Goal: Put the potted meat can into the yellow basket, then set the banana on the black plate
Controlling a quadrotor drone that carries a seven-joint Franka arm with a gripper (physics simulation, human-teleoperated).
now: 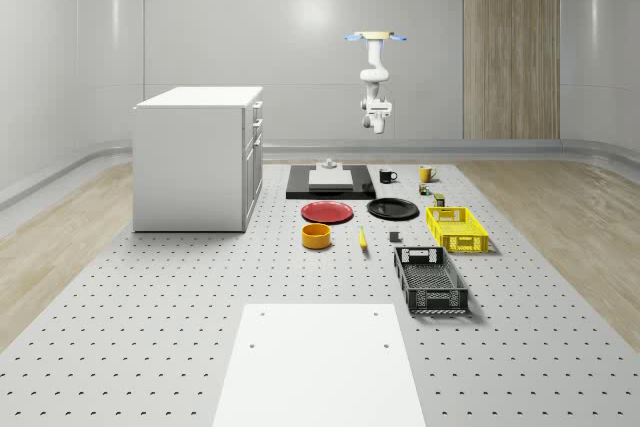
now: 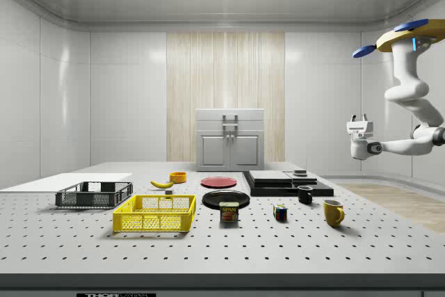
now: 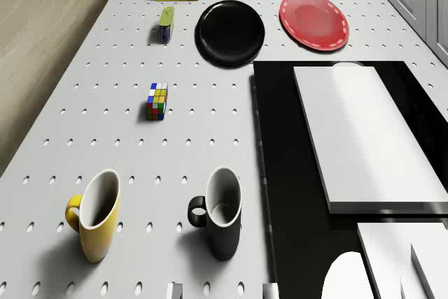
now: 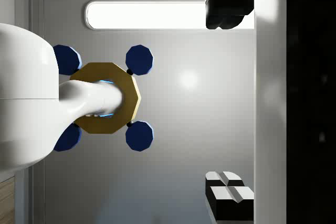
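The drone [image 1: 376, 38] hovers high over the table's far end, above the mugs and the black slab. Its arm hangs folded, and the gripper [image 2: 358, 119] is open, holds nothing and points up toward the drone's body [image 4: 105, 98], far above every object. The potted meat can [image 2: 229, 212] [image 3: 166, 24] stands upright on the table between the yellow basket [image 2: 153, 222] [image 1: 460, 243] and the black plate [image 1: 392, 209] [image 3: 229, 31]. The banana [image 1: 362, 238] [image 2: 162, 184] lies flat beside an orange bowl [image 1: 317, 236], nearer the front than the red plate.
A Rubik's cube [image 3: 157, 101], a yellow mug [image 3: 96, 218] and a black mug [image 3: 220, 215] stand near the can. A black slab bearing a white block [image 1: 330, 179], a red plate [image 1: 328, 212], a black basket [image 1: 430, 280] and a white cabinet [image 1: 198, 157] also occupy the table.
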